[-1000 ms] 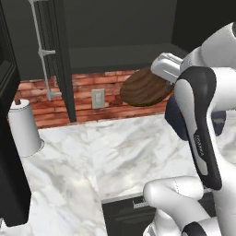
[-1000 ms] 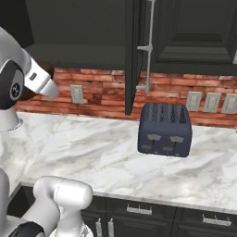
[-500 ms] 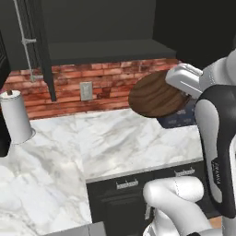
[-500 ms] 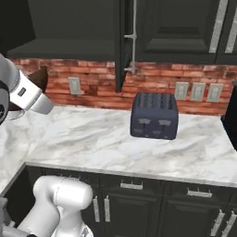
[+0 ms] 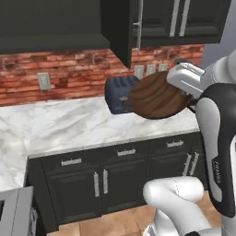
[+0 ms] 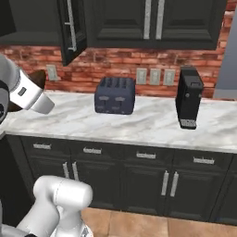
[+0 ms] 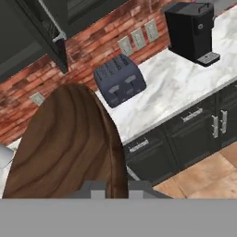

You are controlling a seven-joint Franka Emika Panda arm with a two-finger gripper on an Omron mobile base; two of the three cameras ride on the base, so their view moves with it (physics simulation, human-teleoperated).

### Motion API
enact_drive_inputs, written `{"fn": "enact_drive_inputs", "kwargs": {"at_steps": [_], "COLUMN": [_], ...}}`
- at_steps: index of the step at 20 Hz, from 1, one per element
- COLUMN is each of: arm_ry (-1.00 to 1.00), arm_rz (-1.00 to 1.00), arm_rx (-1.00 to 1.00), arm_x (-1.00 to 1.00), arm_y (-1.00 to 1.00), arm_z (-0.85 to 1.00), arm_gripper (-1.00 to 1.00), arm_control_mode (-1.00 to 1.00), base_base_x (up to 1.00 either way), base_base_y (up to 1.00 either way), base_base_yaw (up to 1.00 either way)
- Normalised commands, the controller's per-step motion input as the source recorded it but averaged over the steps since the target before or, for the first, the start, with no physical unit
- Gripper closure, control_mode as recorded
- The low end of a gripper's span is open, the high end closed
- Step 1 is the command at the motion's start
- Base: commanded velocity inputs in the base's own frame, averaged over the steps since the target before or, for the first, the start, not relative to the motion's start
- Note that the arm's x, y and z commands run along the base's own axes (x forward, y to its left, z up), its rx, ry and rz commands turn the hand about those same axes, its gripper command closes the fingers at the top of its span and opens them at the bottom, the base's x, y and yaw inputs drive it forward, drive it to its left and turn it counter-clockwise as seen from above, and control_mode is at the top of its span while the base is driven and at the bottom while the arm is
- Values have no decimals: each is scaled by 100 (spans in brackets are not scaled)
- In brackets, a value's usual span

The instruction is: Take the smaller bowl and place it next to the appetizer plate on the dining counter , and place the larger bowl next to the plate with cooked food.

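While carried: smaller bowl [image 5: 156, 96], tilted, above the tabletop [image 5: 78, 124]
Jaws: hidden; closure cannot be told
Behind: toaster [image 6: 115, 95]

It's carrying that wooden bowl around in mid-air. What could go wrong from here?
The smaller bowl hangs tilted on edge in the gripper, high above the floor, so a loose grip could let it slip and drop. It rides well clear of the toaster and the open cabinet door; only a wide swing might clip either. The fingers are hidden behind the bowl, so how firmly it is held can't be judged.
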Motion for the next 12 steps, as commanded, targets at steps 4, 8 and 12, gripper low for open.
{"fn": "enact_drive_inputs", "kwargs": {"at_steps": [4, 8, 12], "arm_ry": [0, 0, 0], "arm_rz": [0, 0, 0], "arm_rx": [0, 0, 0], "arm_x": [0, 0, 0], "arm_y": [0, 0, 0], "arm_z": [0, 0, 0], "arm_gripper": [100, 100, 100], "arm_control_mode": [100, 100, 100], "base_base_x": [-100, -100, -100], "base_base_y": [-36, -15, -18], "base_base_yaw": [0, 0, 0]}}
